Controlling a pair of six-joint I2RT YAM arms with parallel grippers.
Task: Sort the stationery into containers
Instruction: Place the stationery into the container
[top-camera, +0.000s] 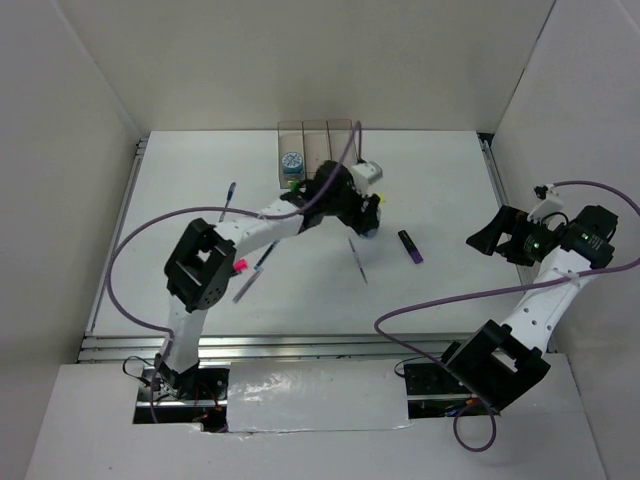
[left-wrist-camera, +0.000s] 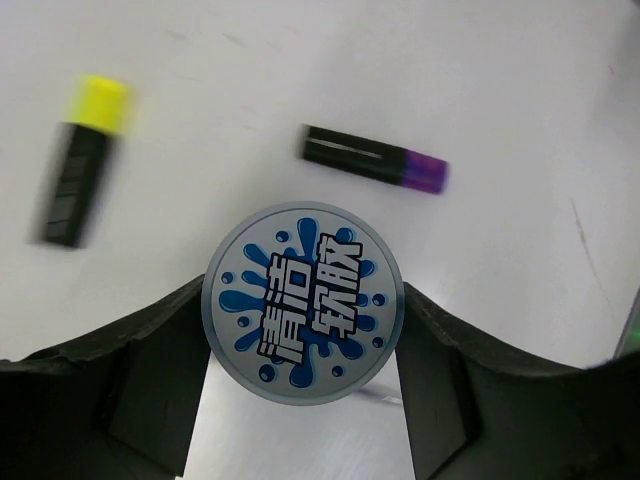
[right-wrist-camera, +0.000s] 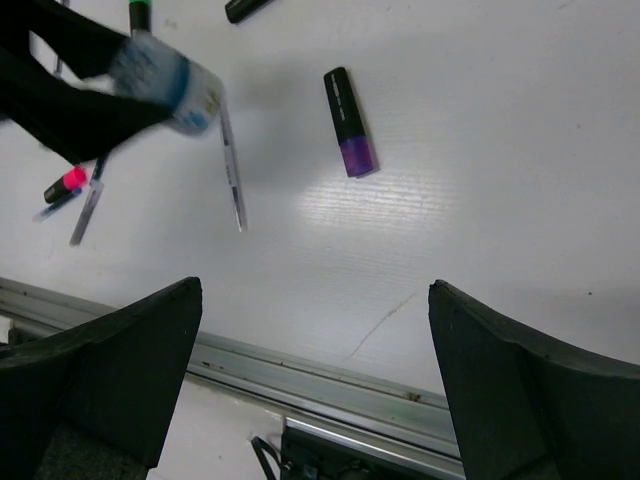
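Note:
My left gripper (top-camera: 368, 222) is shut on a round blue-white tub of cleaning gel and holds it above the table's middle; the tub also shows in the right wrist view (right-wrist-camera: 165, 75). Below it lie a yellow-capped highlighter (left-wrist-camera: 80, 160) and a purple-capped highlighter (left-wrist-camera: 375, 160) (top-camera: 411, 246) (right-wrist-camera: 347, 122). The three joined clear boxes (top-camera: 315, 135) stand at the back; the left box holds a round blue thing. My right gripper (top-camera: 482, 240) (right-wrist-camera: 315, 330) is open and empty, right of the purple highlighter.
A thin pen (top-camera: 357, 260) (right-wrist-camera: 231, 165) lies mid-table. A pink-capped highlighter (top-camera: 240, 266) (right-wrist-camera: 62, 185) and two pens (top-camera: 250, 275) lie by the left arm. Another pen (top-camera: 228, 200) lies far left. A green cap (top-camera: 292, 185) shows in front of the boxes. A metal rail (right-wrist-camera: 330, 370) edges the table front.

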